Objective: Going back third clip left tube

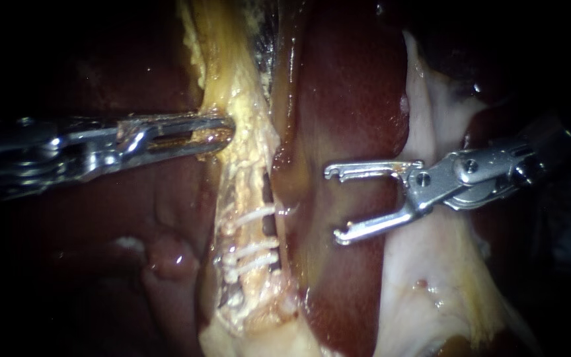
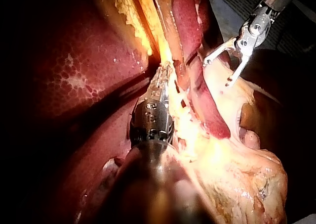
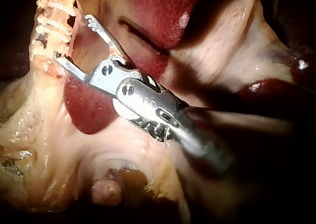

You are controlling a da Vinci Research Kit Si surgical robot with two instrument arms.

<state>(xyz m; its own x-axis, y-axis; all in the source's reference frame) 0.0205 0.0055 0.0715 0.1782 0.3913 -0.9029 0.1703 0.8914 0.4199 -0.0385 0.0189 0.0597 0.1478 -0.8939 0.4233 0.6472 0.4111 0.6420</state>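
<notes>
Endoscope view, centre right: got the right instrument [image 1: 334, 205] reaching in level, jaws gaping, empty, just right of the clipped left tube [image 1: 247, 188]. Centre left: left instrument [image 1: 225, 133] flat, pinching yellowish tissue [image 1: 236, 99] above the clips [image 1: 254, 248].

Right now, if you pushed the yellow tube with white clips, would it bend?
Probably floppy: the clipped tube looks thin and soft, held taut by the left instrument. Likely slippery: it glistens wet. Maybe fragile: its fatty covering looks ragged.
</notes>
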